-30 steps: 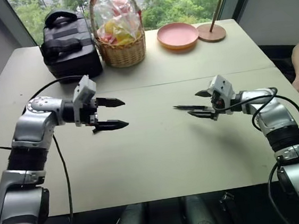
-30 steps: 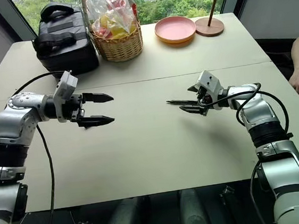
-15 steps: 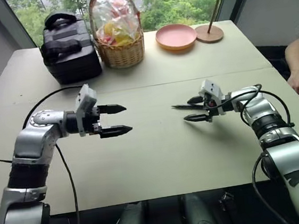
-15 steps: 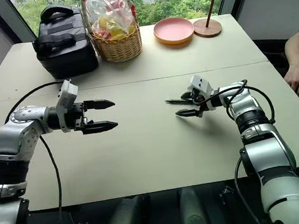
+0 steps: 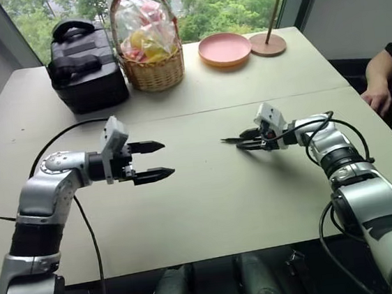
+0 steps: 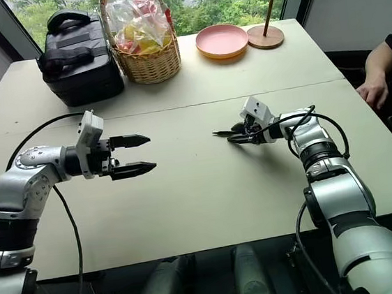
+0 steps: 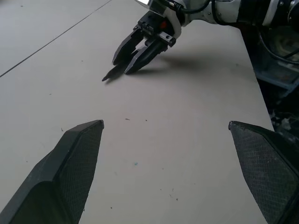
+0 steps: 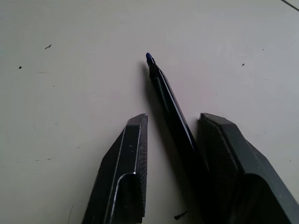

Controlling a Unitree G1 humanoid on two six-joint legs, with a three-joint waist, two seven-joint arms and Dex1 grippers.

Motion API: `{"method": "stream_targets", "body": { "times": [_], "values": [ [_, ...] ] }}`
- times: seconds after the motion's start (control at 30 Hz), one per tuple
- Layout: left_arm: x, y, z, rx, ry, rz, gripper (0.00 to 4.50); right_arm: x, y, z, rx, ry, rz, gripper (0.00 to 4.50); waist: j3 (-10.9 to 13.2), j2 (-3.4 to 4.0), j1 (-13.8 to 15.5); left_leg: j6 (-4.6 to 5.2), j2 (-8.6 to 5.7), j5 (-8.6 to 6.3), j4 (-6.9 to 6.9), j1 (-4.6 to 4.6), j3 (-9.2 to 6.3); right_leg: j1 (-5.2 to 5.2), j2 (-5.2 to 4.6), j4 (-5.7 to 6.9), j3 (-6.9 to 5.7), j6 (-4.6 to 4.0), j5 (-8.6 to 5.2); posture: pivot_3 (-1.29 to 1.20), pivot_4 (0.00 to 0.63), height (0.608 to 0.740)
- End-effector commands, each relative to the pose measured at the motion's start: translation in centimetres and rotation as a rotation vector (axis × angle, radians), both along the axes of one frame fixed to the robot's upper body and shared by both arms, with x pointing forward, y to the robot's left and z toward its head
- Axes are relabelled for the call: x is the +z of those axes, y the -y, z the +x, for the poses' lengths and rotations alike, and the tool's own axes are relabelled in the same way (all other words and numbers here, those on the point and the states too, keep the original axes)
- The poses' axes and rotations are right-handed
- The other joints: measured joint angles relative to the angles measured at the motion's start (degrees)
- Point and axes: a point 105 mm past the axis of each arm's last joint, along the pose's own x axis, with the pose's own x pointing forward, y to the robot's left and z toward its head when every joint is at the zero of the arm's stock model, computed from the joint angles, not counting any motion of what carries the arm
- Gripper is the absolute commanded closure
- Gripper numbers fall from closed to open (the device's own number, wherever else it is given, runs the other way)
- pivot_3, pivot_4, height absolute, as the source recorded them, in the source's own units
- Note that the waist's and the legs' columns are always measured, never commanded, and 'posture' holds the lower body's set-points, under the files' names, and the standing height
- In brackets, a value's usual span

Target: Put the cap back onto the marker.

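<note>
Item: marker [image 8: 174,108], slim, stiff, light, likely slick; we judge mid-barrel the best hold. It lies toward the tabletop's [image 5: 209,209] right edge, between the closed right gripper [image 6: 231,137] fingers. Left gripper [image 5: 157,159] gapes, holding nothing.

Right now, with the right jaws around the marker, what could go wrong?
The marker lies off-centre between the jaws of the right gripper, against one finger, so it could pivot or slip on lifting. Its bare blue tip sits close to the table and may smear ink. The left gripper stands open and empty.
</note>
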Motion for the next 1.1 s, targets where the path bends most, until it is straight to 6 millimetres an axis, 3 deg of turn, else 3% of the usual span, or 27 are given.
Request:
{"method": "stream_targets", "body": {
  "times": [0.03,0.13,0.23,0.33,0.4,0.47,0.67,0.87,1.1],
  "values": [
    [0.6,-1.3,0.5,0.071,0.057,-0.011,0.00,-0.5,-0.1,-0.2,0.007,-0.002,-0.012,4.43,0.00,0.00,0.02,0.00,0.00,0.00,0.01,0.00,0.00,0.00,0.01,0.00,0.00,0.00,0.00,0.00,0.150,0.740],
    [0.3,-1.9,0.8,0.112,0.068,-0.006,0.00,-0.4,0.0,-0.1,-0.001,0.014,-0.014,4.43,0.00,0.00,0.01,0.00,0.02,0.00,0.00,0.03,0.00,0.00,0.02,0.01,0.04,-0.01,0.01,0.00,0.150,0.740],
    [0.3,-4.3,2.2,0.273,0.139,0.011,0.00,1.7,-0.2,0.8,-0.049,0.085,0.011,4.43,0.00,0.00,0.03,0.00,0.02,0.00,0.01,0.03,0.00,0.01,0.03,0.01,0.06,-0.02,0.01,0.00,0.150,0.740],
    [1.0,-7.8,3.4,0.448,0.223,0.036,0.00,5.5,-1.7,0.2,-0.033,0.076,0.045,4.43,0.04,0.07,0.09,-0.01,0.03,0.00,0.00,0.00,0.03,-0.15,0.04,0.09,0.17,-0.05,0.03,0.00,0.150,0.740],
    [1.3,-10.6,3.5,0.548,0.264,0.089,0.00,9.9,-3.6,-1.8,0.020,0.108,0.109,4.43,0.07,0.11,0.11,-0.02,0.03,0.00,-0.01,-0.13,0.07,-0.36,0.05,0.19,0.26,-0.05,0.03,0.00,0.150,0.740],
    [1.1,-12.6,2.9,0.603,0.273,0.135,0.00,11.9,-4.7,-3.6,0.017,0.126,0.097,4.43,0.07,0.11,0.07,-0.02,0.04,0.00,-0.02,-0.37,0.16,-0.74,0.04,0.40,0.42,-0.05,0.03,0.00,0.150,0.740],
    [-0.8,-14.0,1.8,0.678,0.217,0.124,0.00,12.1,-7.6,-7.7,-0.010,0.007,0.133,4.43,-0.01,0.02,1.01,-0.22,0.05,-0.14,0.01,-0.45,0.20,-0.87,0.03,0.52,0.51,-0.27,-0.12,0.00,0.150,0.740],
    [-3.3,-11.3,1.1,0.571,0.157,0.110,0.00,9.7,-9.8,-10.1,0.008,-0.075,0.126,4.43,-0.02,-0.02,2.19,-0.28,0.04,-0.17,0.10,-0.48,0.25,-0.77,-0.04,0.33,0.48,-0.32,-0.13,0.00,0.150,0.740],
    [-4.7,-9.5,2.1,0.417,0.147,0.185,0.00,8.5,-11.0,-11.8,0.065,-0.107,0.124,4.43,-0.03,-0.03,1.91,-0.23,0.07,-0.15,0.08,-0.47,0.26,-0.68,0.01,0.12,0.40,-0.37,-0.05,0.00,0.150,0.740]
  ]
}}
